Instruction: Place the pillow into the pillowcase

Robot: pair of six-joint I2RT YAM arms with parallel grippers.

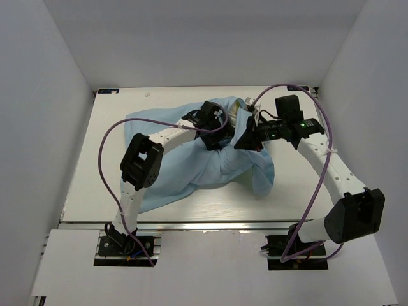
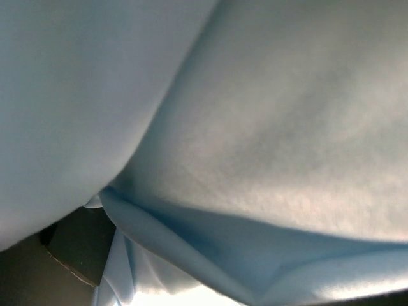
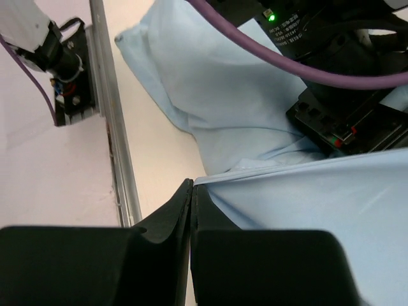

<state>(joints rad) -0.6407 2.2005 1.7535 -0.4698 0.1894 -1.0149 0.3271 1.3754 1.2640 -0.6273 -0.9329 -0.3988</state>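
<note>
The light blue pillowcase (image 1: 191, 167) lies bunched across the middle of the table. My right gripper (image 1: 245, 138) is shut on its hem and holds that edge lifted; in the right wrist view the hem runs into the closed fingertips (image 3: 192, 186) from the taut pillowcase (image 3: 306, 197). My left gripper (image 1: 213, 129) is pushed in among the folds, its fingers hidden by cloth. The left wrist view is filled by a pale, finely grained surface that looks like the pillow (image 2: 287, 108), with blue pillowcase (image 2: 210, 236) wrapped under it. A small pale patch (image 1: 238, 114) shows at the case's mouth.
The pale table (image 1: 89, 185) has a metal rail (image 3: 118, 159) along its near edge. The left arm's base (image 3: 64, 70) sits beyond the rail. Purple cables (image 1: 115, 137) loop over both arms. White walls close in the back and both sides.
</note>
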